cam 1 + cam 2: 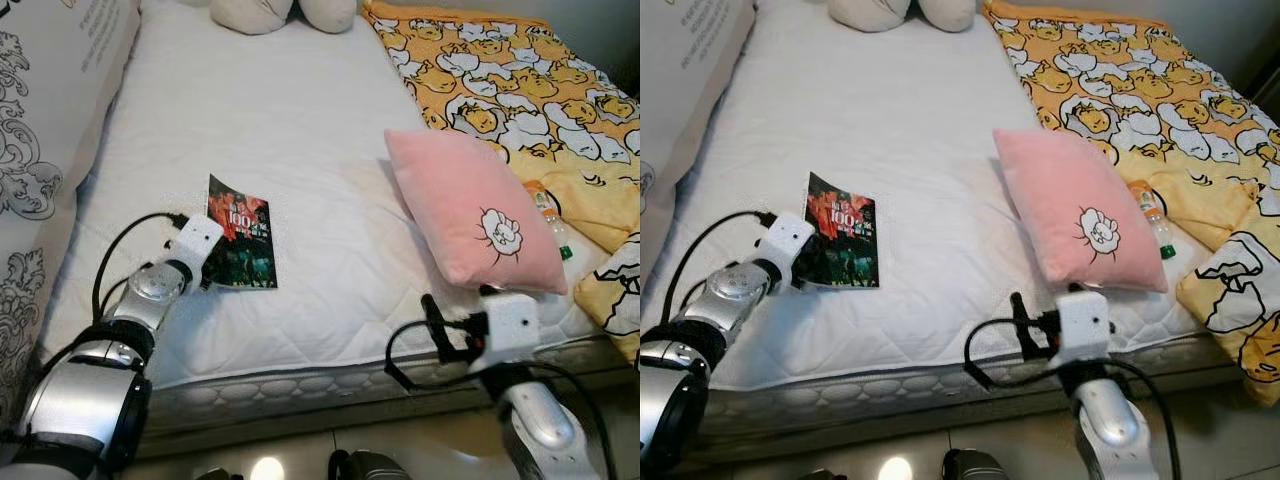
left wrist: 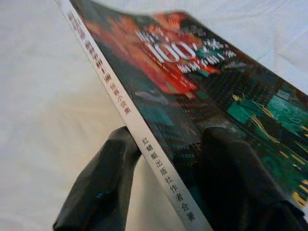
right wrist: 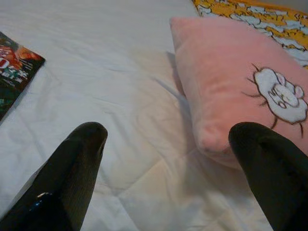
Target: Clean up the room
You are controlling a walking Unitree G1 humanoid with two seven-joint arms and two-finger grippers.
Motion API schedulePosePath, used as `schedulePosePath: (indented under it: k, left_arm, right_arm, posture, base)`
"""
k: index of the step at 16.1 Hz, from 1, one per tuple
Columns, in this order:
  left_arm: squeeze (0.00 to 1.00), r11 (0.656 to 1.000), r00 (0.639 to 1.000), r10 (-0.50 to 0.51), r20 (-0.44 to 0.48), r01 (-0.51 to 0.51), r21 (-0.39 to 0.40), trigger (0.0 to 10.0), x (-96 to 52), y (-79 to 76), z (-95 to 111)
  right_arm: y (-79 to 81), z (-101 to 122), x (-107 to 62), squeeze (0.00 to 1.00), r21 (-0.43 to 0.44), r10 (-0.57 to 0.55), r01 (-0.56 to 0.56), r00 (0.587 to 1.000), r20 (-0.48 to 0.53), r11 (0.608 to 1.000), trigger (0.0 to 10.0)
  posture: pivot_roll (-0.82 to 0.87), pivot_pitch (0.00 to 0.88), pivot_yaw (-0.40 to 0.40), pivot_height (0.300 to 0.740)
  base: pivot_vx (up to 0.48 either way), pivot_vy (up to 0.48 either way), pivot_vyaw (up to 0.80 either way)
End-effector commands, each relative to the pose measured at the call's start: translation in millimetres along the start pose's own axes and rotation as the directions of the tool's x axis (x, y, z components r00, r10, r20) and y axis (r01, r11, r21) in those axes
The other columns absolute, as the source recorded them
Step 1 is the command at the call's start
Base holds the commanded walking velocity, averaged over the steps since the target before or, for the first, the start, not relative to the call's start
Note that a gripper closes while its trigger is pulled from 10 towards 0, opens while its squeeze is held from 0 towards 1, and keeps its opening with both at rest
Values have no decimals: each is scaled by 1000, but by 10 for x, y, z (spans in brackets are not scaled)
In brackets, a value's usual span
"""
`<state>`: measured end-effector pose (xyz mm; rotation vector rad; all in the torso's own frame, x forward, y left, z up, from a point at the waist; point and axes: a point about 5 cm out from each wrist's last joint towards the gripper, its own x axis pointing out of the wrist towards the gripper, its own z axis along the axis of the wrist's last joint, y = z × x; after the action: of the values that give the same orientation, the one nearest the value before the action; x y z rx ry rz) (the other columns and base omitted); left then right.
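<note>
Near the bed's [image 1: 300, 130] front edge, left tool [image 2: 161, 166] pinches the book's [image 1: 240, 245] spine; right tool [image 3: 168, 159] gapes wide beside the pink pillow [image 1: 470, 210], over bare mattress.

White mattress [image 1: 300, 130] carries book [image 1: 243, 247], pink pillow [image 1: 470, 210], yellow blanket [image 1: 520, 85], bottle [image 1: 553, 226].

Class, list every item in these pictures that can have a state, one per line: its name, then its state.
Dark-covered paperback book: closed, on the white mattress, spine edge pinched by the left gripper.
Pink plush pillow: lying unheld near the bed's edge.
Clear plastic bottle: lying down, partly hidden behind the pillow.
Yellow cartoon blanket: rumpled.
Right gripper: open, short of the pillow.
</note>
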<state>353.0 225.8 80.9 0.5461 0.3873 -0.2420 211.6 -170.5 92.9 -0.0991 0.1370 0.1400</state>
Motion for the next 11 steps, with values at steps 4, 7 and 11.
schedulePosePath:
  k: [4,7,11]
  left_arm:
    - [1000,992,997,37,74,-46,120,10000,14,85,183]
    - [1000,986,995,42,95,-56,154,10000,13,-50,123]
    - [0,999,965,-45,260,50,-13,10000,-56,-449,136]
  right_arm:
    - [44,-10,110,0,-2,10,-10,1000,16,1000,10000]
    - [32,-17,147,0,-11,17,-17,1000,25,1000,10000]
    - [63,3,345,0,-4,25,-25,998,59,1000,10000]
  posture:
    - [-214,0,-49,736]
    - [-206,0,-55,736]
    - [-137,0,-29,736]
  base:
    - [0,0,0]
    - [0,0,0]
    - [0,0,0]
